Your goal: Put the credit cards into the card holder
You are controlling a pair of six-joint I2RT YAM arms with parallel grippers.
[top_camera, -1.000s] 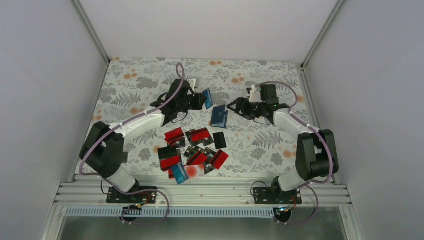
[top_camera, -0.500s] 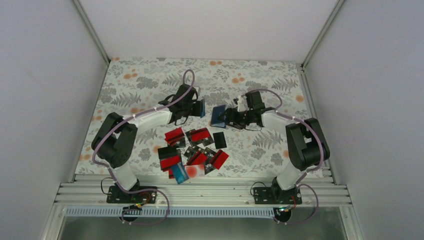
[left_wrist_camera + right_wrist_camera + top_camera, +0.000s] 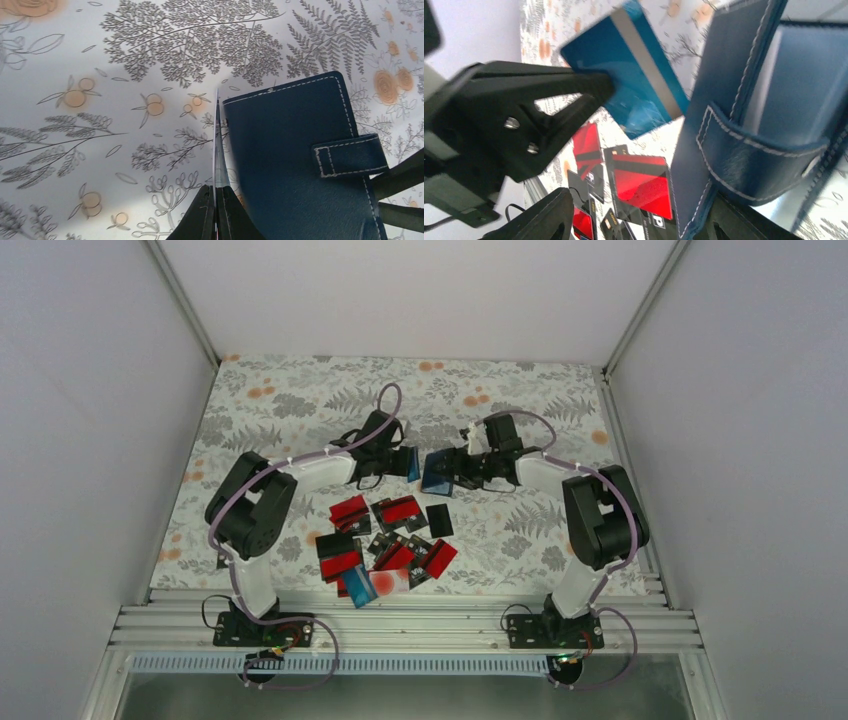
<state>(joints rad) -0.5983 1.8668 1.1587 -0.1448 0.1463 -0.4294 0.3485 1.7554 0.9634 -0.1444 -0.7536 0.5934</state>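
Two arms: both reached to the far middle of the table (image 3: 300, 400), their claws facing each other across a small gap.
Left claw (image 3: 215, 192): pinched tight on the blue card (image 3: 639, 95), with both fingers pressed flat against its faces.
Blue card: was held on edge by one end, with the rest sticking out past the fingertips toward the right. A grey band ran across one face. It was just left of the holder (image 3: 437, 472). In the left wrist view its thin edge ran along the holder's left side, but whether the two touched could not be told.
Right claw (image 3: 639, 227): stood wide, a finger on either side of the holder. A clear gap showed between one finger and the holder, so it was not clamped.
Holder: dark blue with pale stitching and a strap tab. It stood tilted on the table between the two claws, and a pale inner edge showed where it gaped slightly.
Cards (image 3: 385, 540): a loose heap lay on the near side of the holder, well apart from it. They were mostly red with a black band, a few were black, and many overlapped. One pale card with a red blot lay at the heap's near edge.
Table: was covered by a cloth printed with grey ferns and orange flowers.
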